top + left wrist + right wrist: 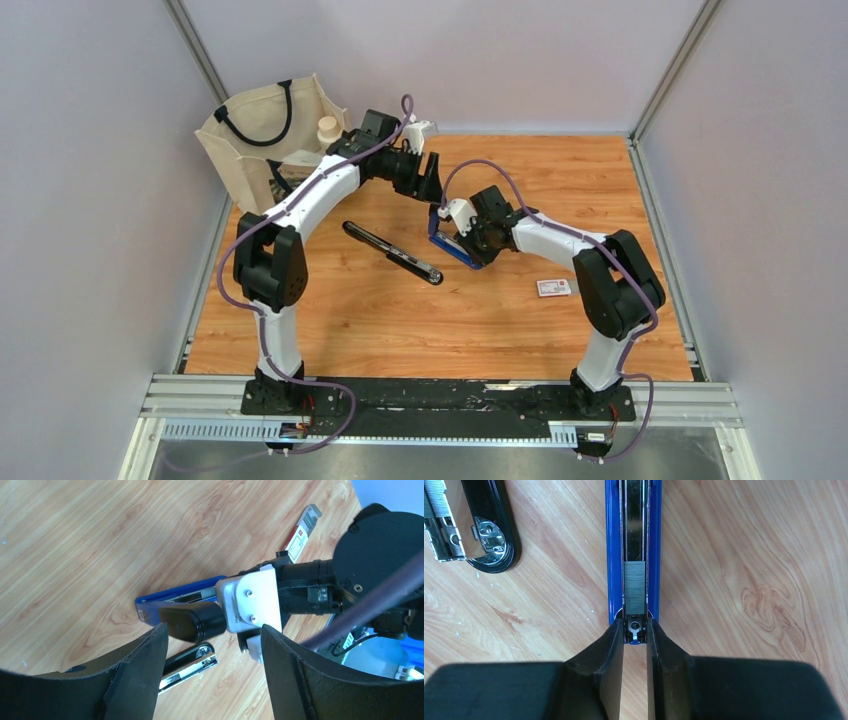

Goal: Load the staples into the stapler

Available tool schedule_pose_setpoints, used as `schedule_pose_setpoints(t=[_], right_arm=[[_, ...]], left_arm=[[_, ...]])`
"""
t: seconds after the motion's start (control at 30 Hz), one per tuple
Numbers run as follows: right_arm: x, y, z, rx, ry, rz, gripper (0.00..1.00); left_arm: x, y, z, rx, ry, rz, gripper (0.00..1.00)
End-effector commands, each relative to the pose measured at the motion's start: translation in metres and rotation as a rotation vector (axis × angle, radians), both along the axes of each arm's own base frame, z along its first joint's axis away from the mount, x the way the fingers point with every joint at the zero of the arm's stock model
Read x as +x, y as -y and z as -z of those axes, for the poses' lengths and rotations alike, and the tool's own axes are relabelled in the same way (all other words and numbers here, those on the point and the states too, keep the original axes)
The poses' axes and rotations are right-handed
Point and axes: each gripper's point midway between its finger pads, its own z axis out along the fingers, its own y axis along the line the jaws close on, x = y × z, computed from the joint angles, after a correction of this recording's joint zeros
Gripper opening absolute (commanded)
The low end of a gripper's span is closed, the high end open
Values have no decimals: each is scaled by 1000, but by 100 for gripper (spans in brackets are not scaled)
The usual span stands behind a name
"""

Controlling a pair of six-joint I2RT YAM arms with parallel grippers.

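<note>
Within blue stapler (654, 540) channel | staples (634, 587) lengthwise | right jaws possibly gripping

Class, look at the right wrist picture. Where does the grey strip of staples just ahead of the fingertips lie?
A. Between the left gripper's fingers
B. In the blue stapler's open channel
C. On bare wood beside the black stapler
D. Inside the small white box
B: the grey strip of staples sits between the side walls of the blue stapler, in its open channel, just ahead of the right gripper.
</note>
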Motion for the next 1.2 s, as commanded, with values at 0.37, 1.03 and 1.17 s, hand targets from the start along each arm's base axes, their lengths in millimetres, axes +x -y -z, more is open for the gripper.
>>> schedule_pose_setpoints(t=[0.37,1.03,1.17], right_arm=[[8,13,3,70,27,-28,11],[9,20,-2,112,59,-5,11],[8,19,-4,127,62,-5,11]], left_arm=[[19,-67,0,-11,31,-56,77],[7,-70,16,3,3,-30,77],[6,-70,15,2,6,-27,77]])
